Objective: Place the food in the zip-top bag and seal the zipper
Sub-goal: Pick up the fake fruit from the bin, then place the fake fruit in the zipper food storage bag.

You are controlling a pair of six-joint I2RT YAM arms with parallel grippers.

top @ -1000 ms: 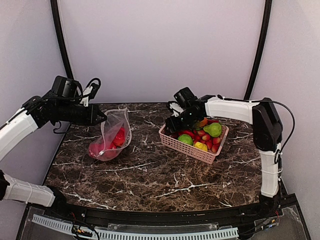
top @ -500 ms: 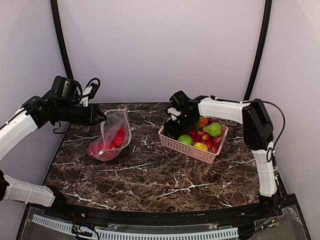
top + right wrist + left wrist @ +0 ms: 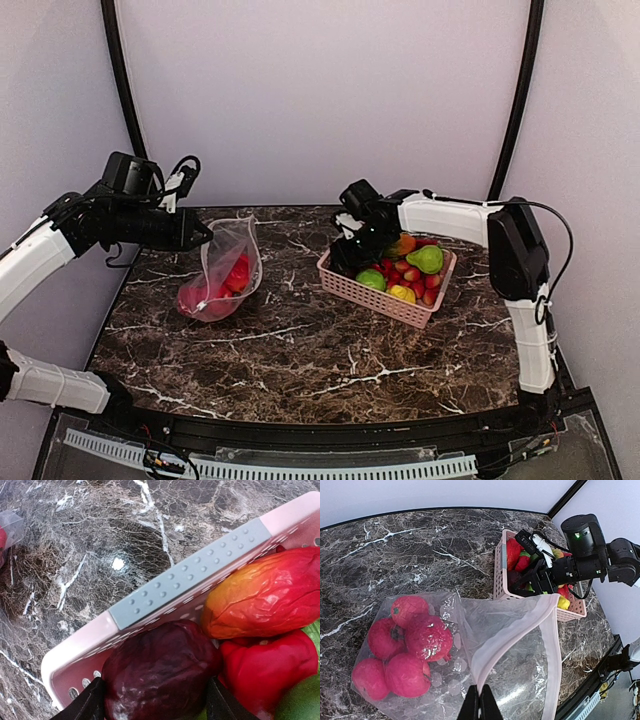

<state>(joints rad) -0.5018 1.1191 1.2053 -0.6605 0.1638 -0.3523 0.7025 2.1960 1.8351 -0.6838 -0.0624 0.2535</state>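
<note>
Red food (image 3: 407,650), bagged: several round pieces are lying together at the bottom of the zip-top bag (image 3: 510,645), on the left of the surface (image 3: 300,350).
Zip-top bag: is hanging slack from its lifted rim, so its mouth is gaping toward the basket (image 3: 499,575), ready to receive more.
Zipper (image 3: 547,640): is running unsealed along the open mouth edge.
Left end effector (image 3: 480,692): pressed together, it is pinching the bag's mouth edge and holding it up, evidently to keep the opening wide.
Right end effector (image 3: 155,700): is reaching into the left end of the basket, on the right of the surface. Its fingers are spread to either side of a dark red fruit (image 3: 160,675); whether they are already squeezing it cannot be told.
Dark red fruit: is resting in the basket beside an orange-red piece (image 3: 265,595), apparently the next item to be carried across.
Stage: filling is under way; sealing is not yet begun.
</note>
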